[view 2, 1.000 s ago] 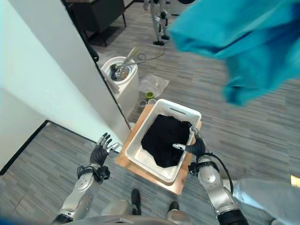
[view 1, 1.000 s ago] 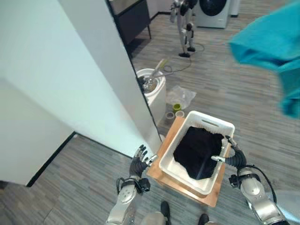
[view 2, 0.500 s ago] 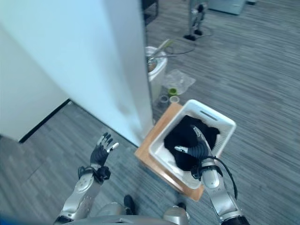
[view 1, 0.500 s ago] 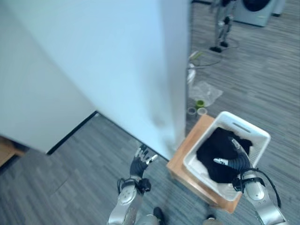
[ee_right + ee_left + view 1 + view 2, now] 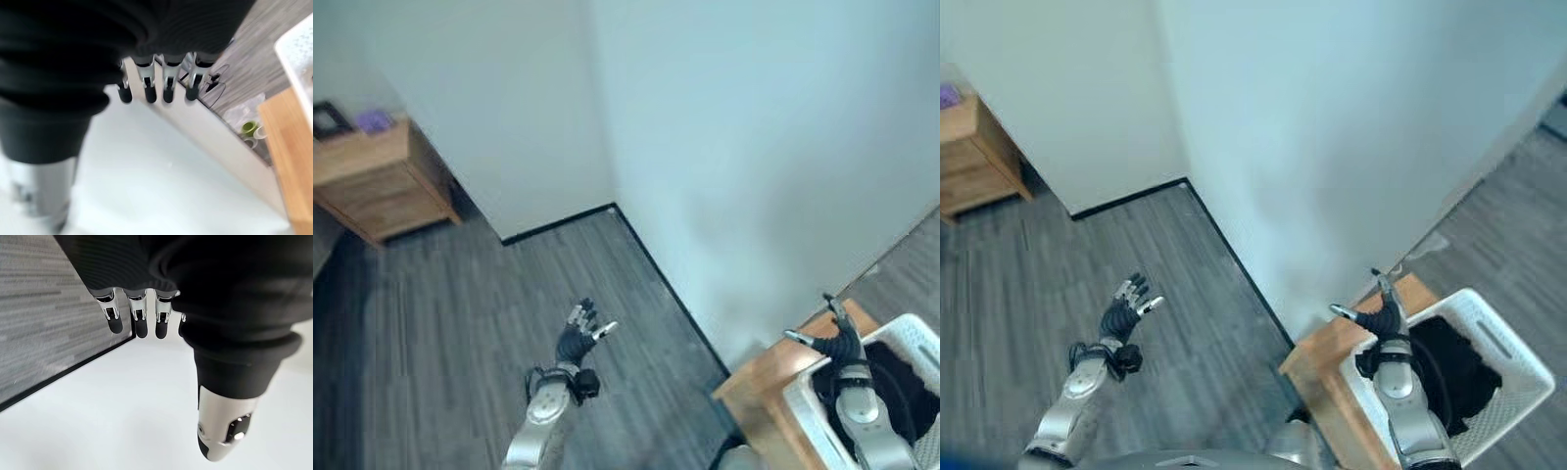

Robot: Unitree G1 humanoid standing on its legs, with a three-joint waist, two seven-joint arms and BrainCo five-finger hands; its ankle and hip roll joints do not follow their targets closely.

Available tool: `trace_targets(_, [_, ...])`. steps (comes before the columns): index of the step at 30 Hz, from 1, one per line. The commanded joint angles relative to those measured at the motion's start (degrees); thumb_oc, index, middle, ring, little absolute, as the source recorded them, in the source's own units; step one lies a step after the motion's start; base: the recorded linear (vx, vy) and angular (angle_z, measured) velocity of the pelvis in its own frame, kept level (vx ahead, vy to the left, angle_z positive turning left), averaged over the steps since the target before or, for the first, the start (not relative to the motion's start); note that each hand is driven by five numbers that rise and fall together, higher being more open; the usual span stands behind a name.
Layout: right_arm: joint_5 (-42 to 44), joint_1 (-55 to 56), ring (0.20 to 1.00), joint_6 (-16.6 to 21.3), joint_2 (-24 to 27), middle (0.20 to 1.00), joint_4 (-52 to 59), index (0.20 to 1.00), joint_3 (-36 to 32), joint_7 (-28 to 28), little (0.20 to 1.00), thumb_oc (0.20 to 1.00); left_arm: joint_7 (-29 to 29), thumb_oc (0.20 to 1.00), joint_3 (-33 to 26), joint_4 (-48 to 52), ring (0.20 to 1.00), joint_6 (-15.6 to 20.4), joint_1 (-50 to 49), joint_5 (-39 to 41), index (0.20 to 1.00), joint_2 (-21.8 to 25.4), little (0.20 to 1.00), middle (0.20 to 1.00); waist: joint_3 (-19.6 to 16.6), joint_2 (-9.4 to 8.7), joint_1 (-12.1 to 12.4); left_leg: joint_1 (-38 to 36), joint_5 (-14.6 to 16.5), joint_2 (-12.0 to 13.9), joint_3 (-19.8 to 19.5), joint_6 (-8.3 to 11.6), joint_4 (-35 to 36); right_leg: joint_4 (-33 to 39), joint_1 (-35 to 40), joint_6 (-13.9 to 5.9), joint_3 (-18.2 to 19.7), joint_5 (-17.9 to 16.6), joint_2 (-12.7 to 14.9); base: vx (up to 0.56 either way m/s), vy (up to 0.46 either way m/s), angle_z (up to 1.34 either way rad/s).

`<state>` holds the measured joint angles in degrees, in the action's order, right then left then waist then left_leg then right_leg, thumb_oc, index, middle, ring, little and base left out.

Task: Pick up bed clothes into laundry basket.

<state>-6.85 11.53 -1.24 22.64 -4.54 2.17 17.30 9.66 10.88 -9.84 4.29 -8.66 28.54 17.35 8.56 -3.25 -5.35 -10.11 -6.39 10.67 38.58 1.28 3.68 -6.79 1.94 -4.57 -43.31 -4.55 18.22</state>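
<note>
A white wall (image 5: pixel 744 147) fills most of the scene, meeting a grey plank floor (image 5: pixel 440 323) along a dark skirting strip (image 5: pixel 661 279). A wooden cabinet (image 5: pixel 377 181) stands against the wall in the far corner, with a small purple thing (image 5: pixel 374 120) and a dark thing (image 5: pixel 330 119) on top. A low wooden platform (image 5: pixel 1332 367) sits at the wall's foot.

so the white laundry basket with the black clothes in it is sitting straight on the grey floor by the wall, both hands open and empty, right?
Not quite. The white laundry basket with the black clothes sits on a low wooden platform, not straight on the floor; the right eye view shows this. The rest holds: the left hand and right hand are open and empty.
</note>
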Motion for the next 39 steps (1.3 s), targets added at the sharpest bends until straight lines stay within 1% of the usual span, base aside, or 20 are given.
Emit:
trace_targets(1, [-3.1,-7.6,1.0,5.4,-1.0,1.0,4.4,1.0,3.9,-3.2,1.0,1.0,-0.3,1.0,-0.2,7.4,1.0,2.5,1.4,-1.6,1.0,-0.9,1.0,1.0,1.1,1.53,2.9,-0.4,7.9,1.0,-3.9,3.35,0.8,-5.7,0.9,-7.51,2.1,1.6,5.0,0.0,0.052,0.57])
trace_targets(2, [-3.1,-7.4,1.0,5.3,-1.2,1.0,4.5,1.0,3.8,-3.1,1.0,1.0,0.0,1.0,-0.3,8.1,1.0,2.8,1.8,-1.3,1.0,-0.6,1.0,1.0,1.1,1.3,2.4,0.2,8.1,0.9,-5.3,3.34,1.0,-5.6,0.2,-8.16,6.0,2.1,4.1,0.0,0.031,0.8])
trace_targets(3, [-3.1,-7.5,1.0,5.3,-1.2,1.0,4.5,1.0,3.8,-3.1,1.0,1.0,0.0,1.0,-0.3,8.1,1.0,2.7,1.8,-1.3,1.0,-0.6,1.0,1.0,1.0,1.25,2.4,0.4,8.2,0.9,-5.3,3.3,0.9,-5.8,-0.1,-8.2,6.1,2.1,4.1,0.05,0.015,1.09])
trace_targets(4, [-2.1,-6.4,1.0,5.1,-2.1,1.0,4.9,1.0,3.0,-3.2,1.0,1.0,0.5,1.0,-0.2,9.1,1.0,3.1,1.7,0.1,1.0,-0.1,1.0,1.0,1.2,0.89,0.5,2.2,8.0,0.5,-9.5,3.59,1.3,-3.6,-1.6,-8.44,18.1,6.0,-0.3,0.08,0.046,0.98])
trace_targets(5, [-1.8,-5.6,1.0,5.0,-2.2,1.0,5.3,1.0,2.8,-3.4,1.0,1.0,0.4,1.0,-0.3,9.4,1.0,3.3,1.5,0.6,1.0,0.0,1.0,1.0,1.2,0.9,0.2,3.0,8.0,-0.1,-11.4,3.41,1.3,-2.7,-1.5,-8.09,22.5,7.4,-1.8,0.08,0.044,0.97])
trace_targets(6, [-1.8,-5.5,1.0,5.0,-2.2,1.0,5.4,1.0,2.8,-3.5,1.0,1.0,0.4,1.0,-0.3,9.5,1.0,3.3,1.4,0.7,1.0,0.0,1.0,1.0,1.1,0.89,0.2,3.0,8.0,-0.1,-11.4,3.41,1.3,-2.8,-1.5,-8.07,22.5,7.5,-1.8,-0.02,0.009,1.33])
trace_targets(10, [-0.6,-4.8,1.0,5.3,-3.0,1.0,6.2,1.0,2.5,-3.0,1.0,1.0,1.0,1.0,0.5,10.3,1.0,3.8,1.9,1.4,1.0,-0.5,1.0,1.0,1.8,0.89,-1.8,6.4,6.7,-3.1,-20.9,1.87,1.3,0.1,-1.5,-4.64,41.3,10.4,-9.7,0.03,-0.012,1.56])
trace_targets(11, [0.5,-5.3,1.0,5.6,-3.0,1.0,7.0,1.0,2.8,-3.1,1.0,1.0,1.4,1.0,0.4,10.6,1.0,4.3,1.9,1.5,1.0,-1.0,1.0,1.0,2.1,0.65,-2.2,6.6,6.5,-4.6,-24.9,1.45,1.3,1.4,-2.0,-2.92,49.1,10.7,-13.3,0.09,-0.062,1.56])
trace_targets(14, [4.5,-7.2,1.0,7.1,-3.9,1.0,7.3,1.0,4.9,-4.1,1.0,1.0,1.6,1.0,-1.2,9.9,1.0,4.7,2.3,2.2,1.0,-1.6,1.0,1.0,2.4,0.08,-0.5,6.5,6.8,-5.9,-26.5,1.63,1.3,5.5,-0.6,-2.41,45.4,8.9,-11.4,0.06,-0.19,1.8])
trace_targets(17, [8.7,-8.4,1.0,7.4,-4.4,1.0,7.0,1.0,6.8,-6.0,1.0,1.0,2.4,1.0,-3.0,9.8,1.0,4.9,1.1,3.8,1.0,-2.8,1.0,1.0,2.6,-0.01,0.7,6.4,6.5,-5.8,-27.2,2.08,0.6,8.5,1.4,-1.94,45.6,8.2,-11.8,0.02,-0.152,0.5])
trace_targets(18, [10.2,-10.8,1.0,7.8,-4.0,1.0,6.7,1.0,8.8,-7.1,1.0,1.0,2.6,1.0,-5.4,9.4,1.0,5.1,-0.7,3.5,1.0,-3.3,1.0,1.0,3.0,0.12,2.1,6.2,6.9,-6.1,-27.0,2.3,-0.2,10.0,2.6,-1.84,44.6,7.4,-11.2,0.03,-0.124,0.34])
trace_targets(24, [12.5,-14.7,1.0,7.4,-3.3,1.0,6.3,1.0,10.9,-8.5,1.0,1.0,3.2,1.0,-8.2,8.2,1.0,5.6,-3.4,4.8,1.0,-4.8,1.0,1.0,3.4,1.52,4.4,6.0,6.3,-5.9,-27.0,2.73,0.3,11.8,3.1,-1.71,43.1,7.2,-11.1,-0.01,-0.091,-0.03])
trace_targets(25, [12.9,-15.6,1.0,7.5,-2.8,1.0,6.3,1.0,10.1,-7.9,1.0,1.0,3.8,1.0,-8.5,8.0,1.0,6.0,-2.3,6.2,1.0,-5.2,1.0,1.0,5.2,1.72,5.0,8.8,6.0,-5.2,-26.6,3.66,-3.3,11.8,2.9,-1.48,40.8,7.4,-10.4,-0.26,-0.101,0.24])
trace_targets(26, [12.7,-14.5,1.0,7.9,-1.9,1.0,6.4,1.0,8.4,-7.3,1.0,1.0,3.7,1.0,-8.7,8.0,1.0,6.3,-1.5,6.7,1.0,-5.7,1.0,1.0,6.1,1.81,3.0,9.6,5.8,-0.3,-16.4,4.9,-7.2,11.8,3.7,-0.72,34.8,8.7,-8.9,-0.24,-0.096,0.67])
trace_targets(27, [12.8,-14.3,1.0,7.8,-1.7,1.0,6.3,1.0,8.0,-7.0,1.0,1.0,3.9,1.0,-8.5,7.8,1.0,6.1,-1.4,7.1,1.0,-5.7,1.0,1.0,5.7,1.75,2.0,8.8,5.8,2.3,-10.8,5.54,-7.7,11.8,4.0,-0.99,32.3,9.3,-8.2,-0.16,-0.065,1.54])
trace_targets(28, [12.8,-14.3,1.0,7.9,-1.6,1.0,6.3,1.0,8.0,-7.0,1.0,1.0,3.9,1.0,-8.5,7.8,1.0,6.1,-1.5,7.2,1.0,-5.8,1.0,1.0,6.1,1.79,1.9,8.9,5.2,2.8,-10.0,5.38,-8.1,11.8,4.1,-0.71,32.0,8.9,-8.5,0.05,-0.031,2.47])
trace_targets(29, [12.9,-13.4,1.0,7.1,-1.5,1.0,6.2,1.0,7.5,-6.9,1.0,1.0,3.3,1.0,-8.2,7.3,1.0,5.3,-2.0,7.5,1.0,-5.4,1.0,1.0,5.4,2.1,0.5,7.8,5.3,5.7,-3.8,6.44,-10.3,11.8,5.8,-1.17,28.2,10.1,-8.1,0.08,-0.028,2.33])
trace_targets(32, [12.6,-12.7,1.0,7.0,-1.4,1.0,6.8,1.0,7.2,-7.4,1.0,1.0,2.7,1.0,-8.0,7.1,1.0,4.8,-2.5,6.7,1.0,-5.2,1.0,1.0,5.1,2.76,0.2,9.3,4.4,5.6,-3.6,6.81,-10.9,11.8,7.3,-1.63,26.4,10.7,-8.0,0.09,0.058,0.86])
trace_targets(36, [11.8,-12.9,1.0,7.2,-1.0,1.0,7.4,1.0,7.3,-8.0,1.0,1.0,1.8,1.0,-9.1,7.7,1.0,4.2,-3.3,5.0,1.0,-4.9,1.0,1.0,5.0,3.31,1.0,10.6,-0.5,7.7,-3.7,7.74,-4.1,11.8,8.6,-2.96,22.5,10.8,-5.9,0.11,0.18,0.47])
trace_targets(39, [10.2,-13.8,1.0,7.3,-0.9,1.0,7.5,1.0,8.1,-8.5,1.0,1.0,1.6,1.0,-9.0,7.5,1.0,3.9,-4.2,4.2,1.0,-5.0,1.0,1.0,4.1,3.7,1.1,9.4,-1.0,6.1,-6.4,7.16,-0.5,11.4,9.8,-3.86,21.4,10.0,-5.2,0.2,0.225,0.25])
